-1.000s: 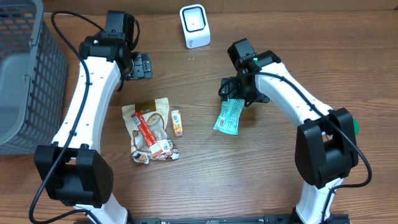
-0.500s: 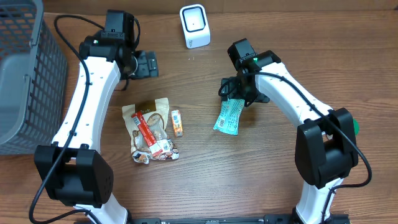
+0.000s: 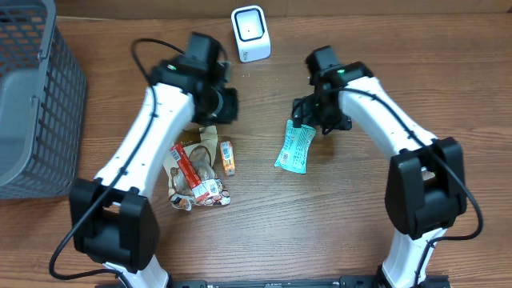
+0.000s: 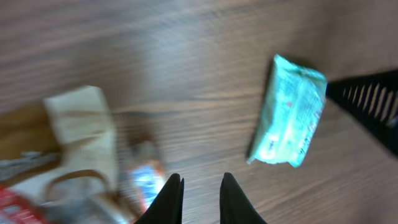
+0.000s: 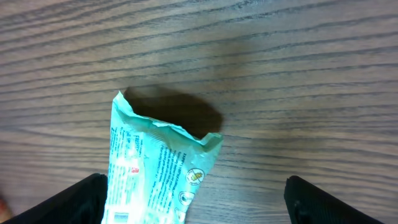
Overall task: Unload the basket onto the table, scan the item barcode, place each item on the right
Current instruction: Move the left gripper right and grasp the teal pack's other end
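So, nearest the bottom of the overhead frame there's a heap of snack packets (image 3: 192, 172) left of centre on the wooden table (image 3: 320, 232); a small orange packet (image 3: 228, 158) lies just beside its right edge. A bit further up and right of centre is the teal packet (image 3: 294, 149), lying flat on the wood at a slight tilt; nothing is pinching it. The right gripper (image 5: 199, 196) hangs over its upper end with the fingers spread wide, one in each lower corner of the right wrist view, and the packet's torn-looking top pokes up between them. The left gripper (image 4: 198, 186) is above the heap's top edge; its wrist view is pretty blurry, but the two black fingers are pressed almost together with only a thin gap and nothing in it. Farthest back, the white scanner (image 3: 250, 34) stands at top centre, well apart from the teal packet; the grey mesh basket (image 3: 48, 120) fills the upper left.
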Available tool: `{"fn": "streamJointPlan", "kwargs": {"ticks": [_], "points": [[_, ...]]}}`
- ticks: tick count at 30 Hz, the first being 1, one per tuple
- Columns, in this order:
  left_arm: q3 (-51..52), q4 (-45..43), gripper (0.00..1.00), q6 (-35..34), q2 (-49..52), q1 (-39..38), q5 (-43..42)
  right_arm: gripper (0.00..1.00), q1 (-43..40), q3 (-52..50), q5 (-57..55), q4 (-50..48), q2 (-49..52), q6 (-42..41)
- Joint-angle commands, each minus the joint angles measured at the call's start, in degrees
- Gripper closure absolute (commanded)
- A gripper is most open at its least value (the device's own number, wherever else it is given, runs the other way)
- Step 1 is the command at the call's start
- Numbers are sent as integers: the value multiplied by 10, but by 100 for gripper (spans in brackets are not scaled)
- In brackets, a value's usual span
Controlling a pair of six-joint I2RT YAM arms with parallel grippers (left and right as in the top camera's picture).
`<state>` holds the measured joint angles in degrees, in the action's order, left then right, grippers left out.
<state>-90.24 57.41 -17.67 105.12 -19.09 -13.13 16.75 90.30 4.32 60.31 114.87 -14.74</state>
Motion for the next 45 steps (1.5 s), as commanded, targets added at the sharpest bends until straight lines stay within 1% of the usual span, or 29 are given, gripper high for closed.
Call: {"fn": "streamJointPlan", "kwargs": {"ticks": [1,3,7,11,13,19,27,29,32,34,38,45], "points": [[30,-26,88,-34,-6,-28,-9,13,-41,-2,122,4,-2,60],[49,-54,90,-49,-4,-44,-9,15,-59,-2,139,5,-2,63],[88,-126,91,-70,-3,-75,-13,23,-78,-3,138,5,-2,63],[116,-184,93,-96,-2,-101,-15,24,-79,-3,138,4,2,63],[123,-197,93,-103,1,-111,-15,24,-76,-4,138,4,5,63],[123,-209,93,-103,20,-134,-13,23,-75,-20,143,-9,10,63],[123,-220,96,-103,66,-136,-24,23,-75,-78,156,-56,10,63],[123,-229,96,-102,83,-136,-42,25,-75,-94,169,-81,10,63],[123,-243,96,-102,106,-136,-69,29,-75,-113,187,-115,10,63],[123,-250,96,-102,124,-136,-79,30,-75,-123,189,-134,10,63],[123,-254,95,-93,144,-136,-76,31,-75,-132,189,-150,10,62],[123,-253,96,-94,163,-136,-61,37,-75,-132,200,-153,11,58]]}}
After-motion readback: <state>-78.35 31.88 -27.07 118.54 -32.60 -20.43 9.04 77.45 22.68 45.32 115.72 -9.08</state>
